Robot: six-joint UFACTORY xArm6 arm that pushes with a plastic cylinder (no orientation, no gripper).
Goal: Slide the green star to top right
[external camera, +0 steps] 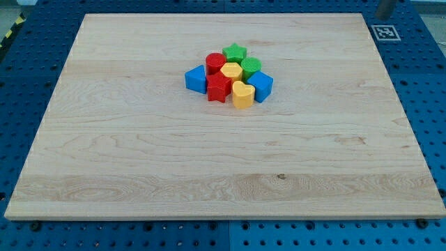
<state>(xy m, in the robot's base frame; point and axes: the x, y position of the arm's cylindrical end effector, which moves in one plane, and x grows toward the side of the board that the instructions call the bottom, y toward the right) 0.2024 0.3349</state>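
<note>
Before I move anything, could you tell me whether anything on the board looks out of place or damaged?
Nothing looks damaged or spilled. All the blocks sit upright in one tight cluster above the centre of the wooden board, the green star at its top edge. The one oddity: my tip does not show in the view.

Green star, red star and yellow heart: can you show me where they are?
green star (235,51), camera view, on its top face.
red star (219,87), camera view, on its top face.
yellow heart (242,93), camera view, on its top face.
My tip does not show.
</note>
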